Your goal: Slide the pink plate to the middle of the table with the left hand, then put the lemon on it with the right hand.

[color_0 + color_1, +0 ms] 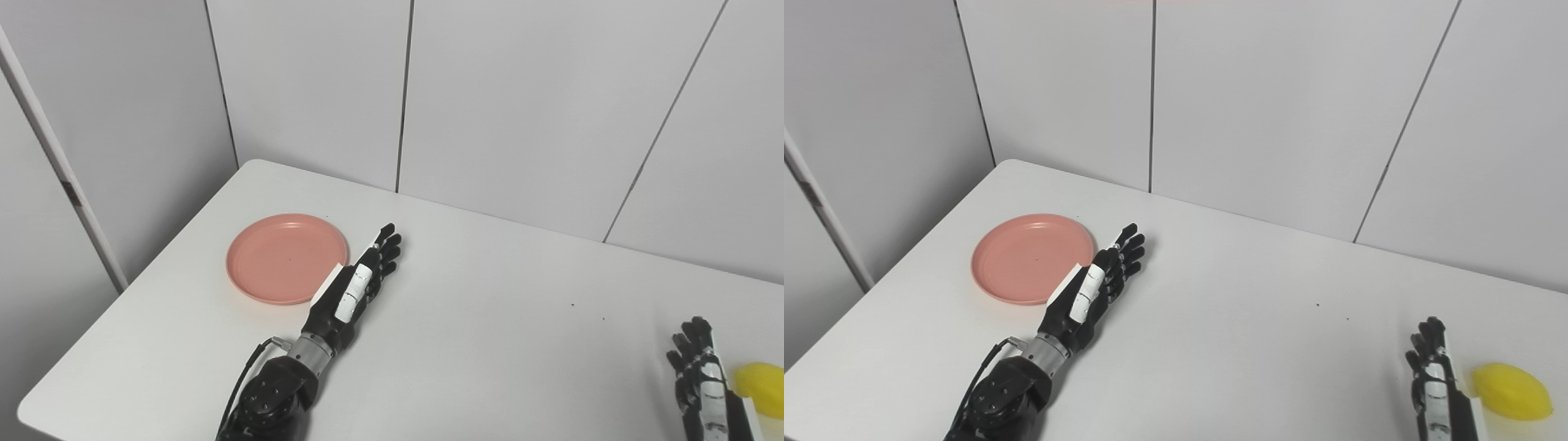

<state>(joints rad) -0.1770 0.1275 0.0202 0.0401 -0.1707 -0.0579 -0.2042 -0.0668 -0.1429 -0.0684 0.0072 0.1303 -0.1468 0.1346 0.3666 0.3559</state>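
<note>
- Down at the near edge, the black right hand point(1433, 373) stands with fingers straight and apart, holding nothing, just left of the smooth oval yellow lemon point(1511, 391).
- Only the right eye view shows that lemon whole; the left eye view cuts it at the frame edge.
- Further left, the black-and-white left hand point(358, 282) is held level in the air, fingers extended, empty, by the right rim of the round, shallow pink plate point(275, 260).
- Lemon and plate sit on the matte white table point(490, 318); grey wall panels point(520, 92) stand behind.

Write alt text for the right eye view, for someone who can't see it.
An open left robot hand is held in the air beside an empty pink plate on a white table. Near the lower right edge, the right robot hand, also open, is beside a lemon.
</note>
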